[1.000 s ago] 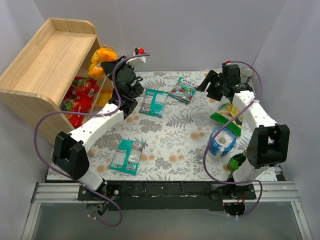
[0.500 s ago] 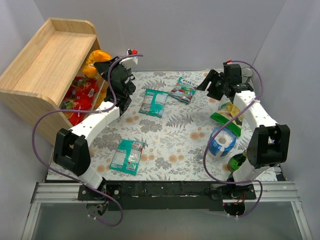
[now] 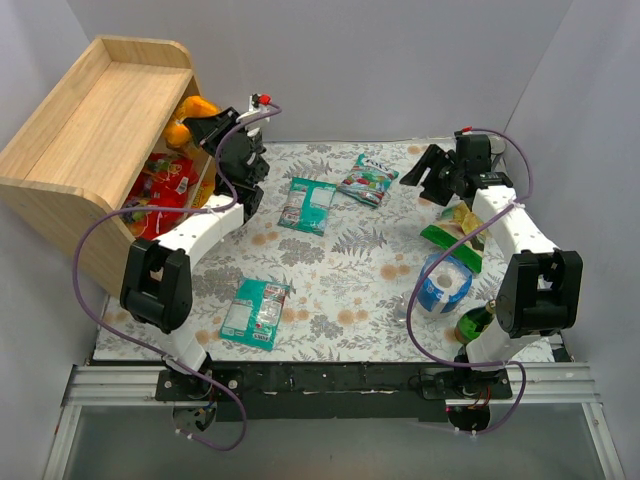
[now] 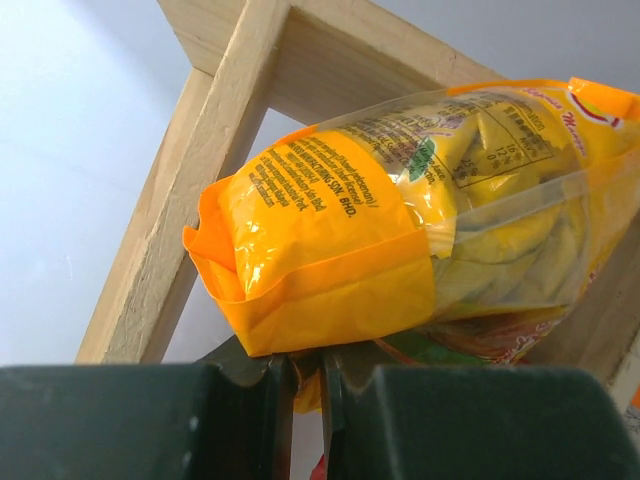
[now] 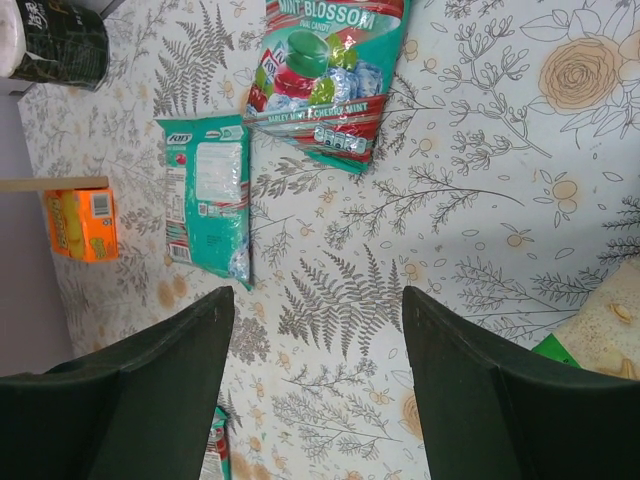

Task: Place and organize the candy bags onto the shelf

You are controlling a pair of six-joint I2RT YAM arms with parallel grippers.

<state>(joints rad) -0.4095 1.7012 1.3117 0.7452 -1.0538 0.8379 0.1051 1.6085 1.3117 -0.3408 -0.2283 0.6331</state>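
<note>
My left gripper (image 3: 212, 128) is shut on the edge of an orange-yellow candy bag (image 3: 188, 118) and holds it at the upper tier of the wooden shelf (image 3: 95, 120). In the left wrist view the bag (image 4: 330, 240) fills the space above the jaws (image 4: 305, 375), against the shelf frame (image 4: 200, 170). Red candy bags (image 3: 160, 185) lie in the upper tier. Two teal bags (image 3: 308, 204) (image 3: 255, 312) and a Mint Blossom bag (image 3: 366, 180) lie on the table. My right gripper (image 3: 432, 172) is open and empty above the cloth (image 5: 315, 300), near the teal bag (image 5: 208, 195) and the Mint Blossom bag (image 5: 325, 75).
A green-and-white snack bag (image 3: 455, 240), a blue-and-white roll (image 3: 445, 282) and a green bottle (image 3: 475, 322) stand by the right arm. A dark can (image 5: 60, 45) stands at the back of the table. Grey walls close in the sides.
My left gripper has carried the orange-yellow bag left, into the shelf's upper tier. My right gripper has shifted slightly to the right.
</note>
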